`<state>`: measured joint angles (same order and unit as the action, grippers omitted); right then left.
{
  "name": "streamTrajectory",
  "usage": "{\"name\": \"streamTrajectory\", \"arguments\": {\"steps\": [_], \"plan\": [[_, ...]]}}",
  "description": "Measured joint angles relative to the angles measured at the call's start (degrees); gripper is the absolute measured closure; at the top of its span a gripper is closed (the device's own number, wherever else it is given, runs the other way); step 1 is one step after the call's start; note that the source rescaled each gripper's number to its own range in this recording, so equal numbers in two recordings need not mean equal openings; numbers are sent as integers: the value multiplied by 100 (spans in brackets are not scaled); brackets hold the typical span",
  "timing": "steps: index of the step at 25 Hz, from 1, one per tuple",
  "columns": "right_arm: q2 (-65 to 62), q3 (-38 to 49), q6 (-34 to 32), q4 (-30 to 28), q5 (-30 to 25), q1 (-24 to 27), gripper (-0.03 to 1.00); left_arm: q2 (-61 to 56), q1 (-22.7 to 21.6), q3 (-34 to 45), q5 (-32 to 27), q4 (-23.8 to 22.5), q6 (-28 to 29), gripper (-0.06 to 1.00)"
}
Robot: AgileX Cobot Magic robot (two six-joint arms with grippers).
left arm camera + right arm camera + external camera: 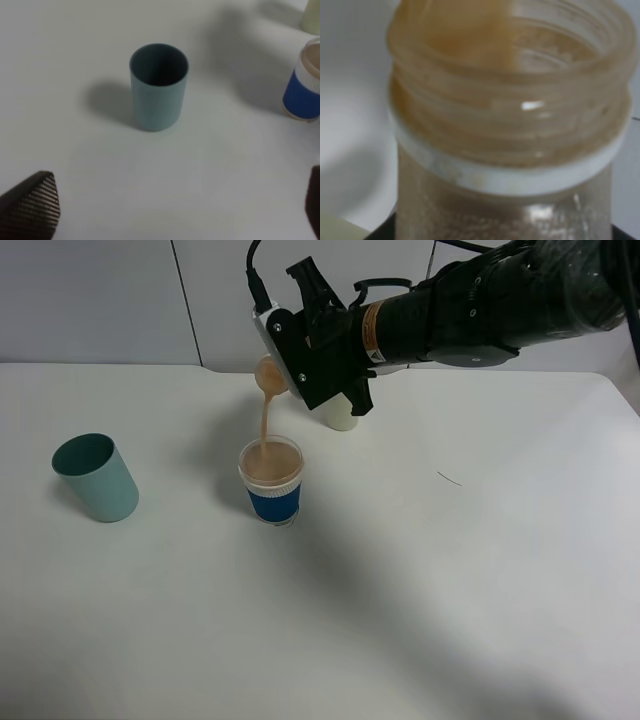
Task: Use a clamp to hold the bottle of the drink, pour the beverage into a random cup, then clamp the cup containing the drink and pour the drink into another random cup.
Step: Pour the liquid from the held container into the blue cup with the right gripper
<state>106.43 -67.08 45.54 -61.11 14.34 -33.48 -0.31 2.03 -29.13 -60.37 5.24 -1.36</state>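
Bottle, gripped tilted by the right end effector, pours into the blue-sleeved cup below; next, it likely needs tipping upright before overflow.

Bottle above the middle cup; left cup well apart.

You'll see the bottle, clear with a threaded neck and white collar, tipped mouth-down between the right fingers. Tan drink streams into the blue-banded cup below them. The teal cup stands upright ahead of the left fingers, and a cream cup sits just behind the right ones.
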Motion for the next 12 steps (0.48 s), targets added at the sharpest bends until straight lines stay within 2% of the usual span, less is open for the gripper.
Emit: {"name": "streamTrajectory", "arguments": {"steps": [12], "plan": [[0,0,154,0,91,0,97,0,0,0,0,0,0,-6]]}}
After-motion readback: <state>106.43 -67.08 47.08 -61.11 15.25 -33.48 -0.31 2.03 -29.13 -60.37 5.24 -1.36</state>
